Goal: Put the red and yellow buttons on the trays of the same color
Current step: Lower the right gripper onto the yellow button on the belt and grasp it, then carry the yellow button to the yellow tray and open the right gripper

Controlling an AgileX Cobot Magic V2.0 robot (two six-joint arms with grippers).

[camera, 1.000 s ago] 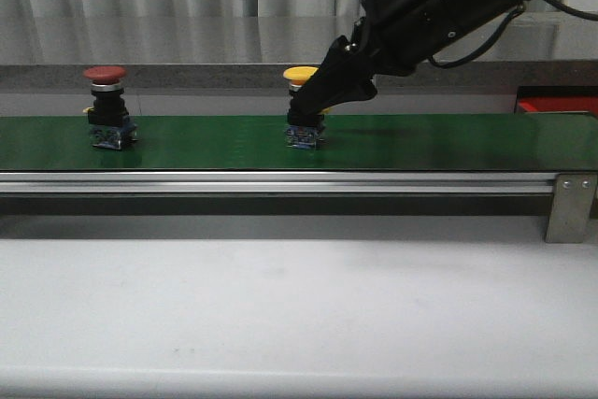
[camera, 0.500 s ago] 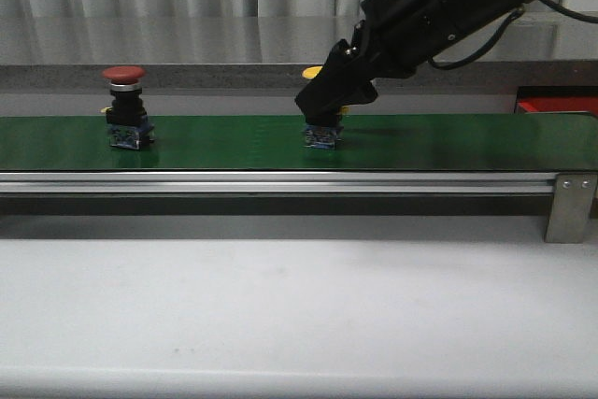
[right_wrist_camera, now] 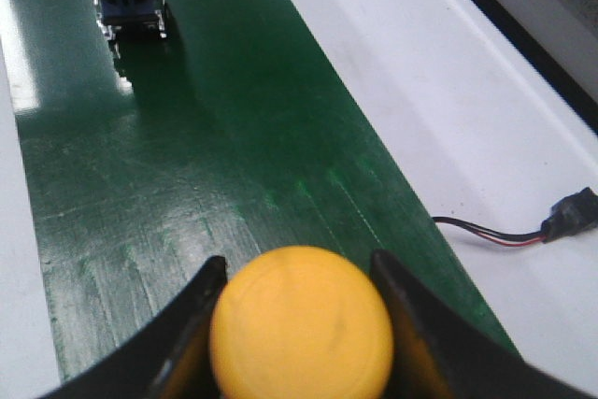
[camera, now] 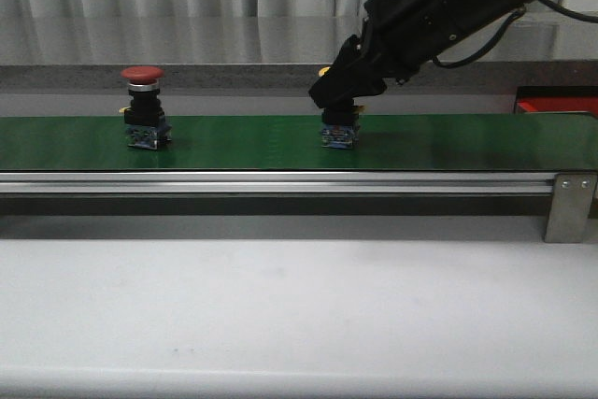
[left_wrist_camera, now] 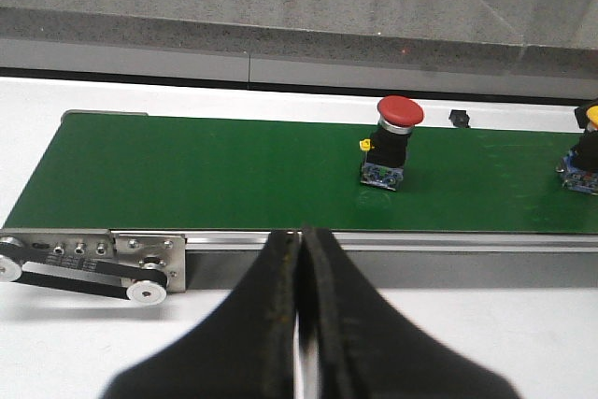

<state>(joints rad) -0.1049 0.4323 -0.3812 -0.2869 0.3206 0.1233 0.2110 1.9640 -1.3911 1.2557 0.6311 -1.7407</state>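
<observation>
A yellow button (camera: 339,133) stands on the green belt (camera: 243,142), right of its middle. My right gripper (camera: 334,95) comes down from the upper right and covers the button's top. In the right wrist view the yellow button's cap (right_wrist_camera: 299,324) fills the gap between the right gripper (right_wrist_camera: 299,273) fingers, which press on both its sides. A red button (camera: 142,105) stands upright on the belt at the left, also seen as the red button (left_wrist_camera: 392,142) ahead of my left gripper (left_wrist_camera: 301,235), which is shut and empty in front of the belt. A red tray (camera: 556,100) shows partly at the far right. No yellow tray shows.
The belt runs across the table on a metal rail with an end bracket (camera: 570,207) at the right. A small cable (right_wrist_camera: 523,231) lies on the white surface behind the belt. A grey ledge runs behind it.
Both buttons have travelled to the right on the belt. My right gripper has followed the yellow button, closed on its cap and now hides it.
</observation>
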